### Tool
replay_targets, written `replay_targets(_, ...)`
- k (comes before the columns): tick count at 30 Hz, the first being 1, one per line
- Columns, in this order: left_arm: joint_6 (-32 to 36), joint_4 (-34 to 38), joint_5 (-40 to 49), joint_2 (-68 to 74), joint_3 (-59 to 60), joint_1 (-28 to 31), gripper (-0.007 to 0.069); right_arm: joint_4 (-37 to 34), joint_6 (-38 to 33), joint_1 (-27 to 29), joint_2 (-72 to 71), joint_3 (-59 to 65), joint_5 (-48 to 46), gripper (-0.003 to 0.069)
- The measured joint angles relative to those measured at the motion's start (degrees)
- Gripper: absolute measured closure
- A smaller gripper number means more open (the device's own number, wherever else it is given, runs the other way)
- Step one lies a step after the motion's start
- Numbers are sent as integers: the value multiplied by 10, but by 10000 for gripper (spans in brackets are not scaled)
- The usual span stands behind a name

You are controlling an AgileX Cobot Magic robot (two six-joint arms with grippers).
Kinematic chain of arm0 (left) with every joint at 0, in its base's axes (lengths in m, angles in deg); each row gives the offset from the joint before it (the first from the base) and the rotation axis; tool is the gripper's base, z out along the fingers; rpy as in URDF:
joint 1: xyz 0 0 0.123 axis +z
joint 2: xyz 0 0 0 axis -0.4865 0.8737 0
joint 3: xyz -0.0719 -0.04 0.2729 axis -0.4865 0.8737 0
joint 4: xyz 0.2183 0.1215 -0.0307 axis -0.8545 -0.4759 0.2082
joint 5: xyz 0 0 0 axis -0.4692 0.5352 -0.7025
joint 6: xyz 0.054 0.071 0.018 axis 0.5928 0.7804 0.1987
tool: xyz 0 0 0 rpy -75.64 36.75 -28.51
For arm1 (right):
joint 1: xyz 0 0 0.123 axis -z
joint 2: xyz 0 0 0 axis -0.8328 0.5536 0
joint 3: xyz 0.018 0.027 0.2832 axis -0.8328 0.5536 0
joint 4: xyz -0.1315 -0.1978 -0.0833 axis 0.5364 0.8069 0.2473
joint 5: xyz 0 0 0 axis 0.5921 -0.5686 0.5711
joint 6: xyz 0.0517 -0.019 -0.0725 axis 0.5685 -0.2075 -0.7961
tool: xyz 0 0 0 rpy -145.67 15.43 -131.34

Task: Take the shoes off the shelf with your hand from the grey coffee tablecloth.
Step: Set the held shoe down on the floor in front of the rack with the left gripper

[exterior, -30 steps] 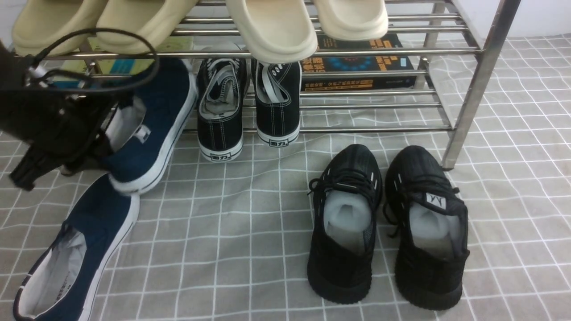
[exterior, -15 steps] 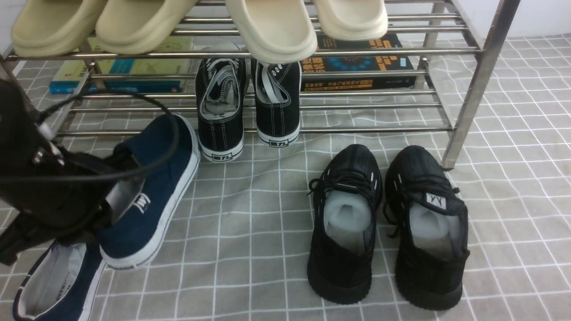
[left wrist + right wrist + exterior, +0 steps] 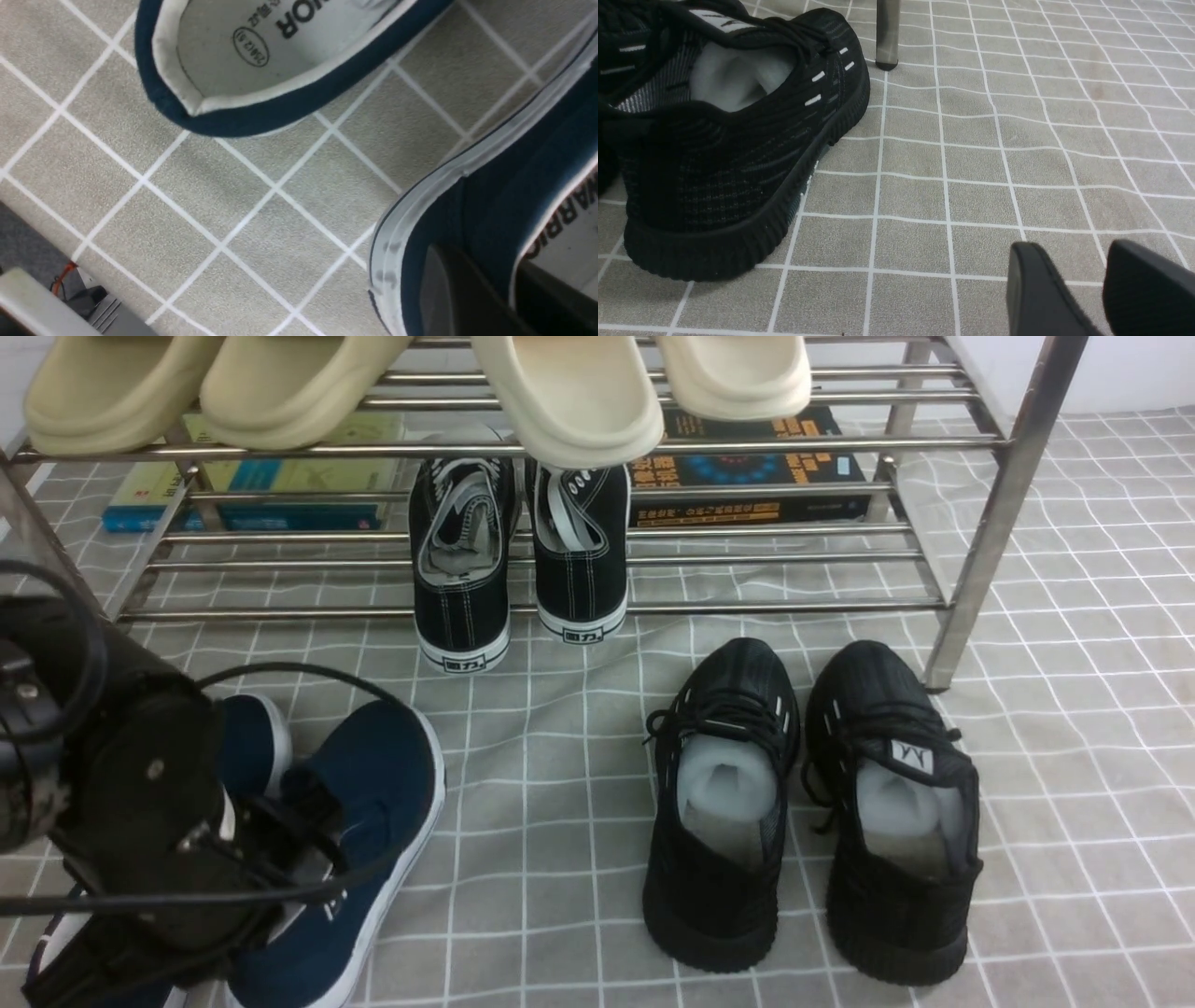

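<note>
My left gripper (image 3: 303,873) is shut on the heel wall of a navy slip-on shoe (image 3: 373,793), low over the grey coffee tablecloth (image 3: 560,784) at the front left. In the left wrist view one finger (image 3: 448,289) sits outside the heel and the other inside, by the WARRIOR print. The second navy shoe (image 3: 261,60) lies beside it on the cloth, and only its toe (image 3: 254,742) and part of its heel show past my arm. The steel shelf (image 3: 980,523) stands behind. My right gripper (image 3: 1076,247) hovers open over bare cloth, holding nothing.
Two black knit running shoes (image 3: 719,803) stand on the cloth at centre right, one close to my right gripper (image 3: 728,154). Black canvas sneakers (image 3: 462,569) and books (image 3: 747,467) occupy the lower tier, beige slippers (image 3: 569,401) the top. A shelf leg (image 3: 887,32) stands near.
My left gripper has carried the navy shoe down and toward me, to beside the other navy shoe. Nothing else has moved.
</note>
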Motion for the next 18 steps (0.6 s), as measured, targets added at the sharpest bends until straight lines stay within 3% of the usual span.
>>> replay_targets(8,12,-43,0,-1,6,-1,546,0,0,0,0,0,0,421)
replay_targets(13,113,-34,17,-2,4,-1,473,0,0,0,0,0,0,421)
replay_targets(18,235,-25,101,-48,-22,-1,390,0,0,0,0,0,0,420)
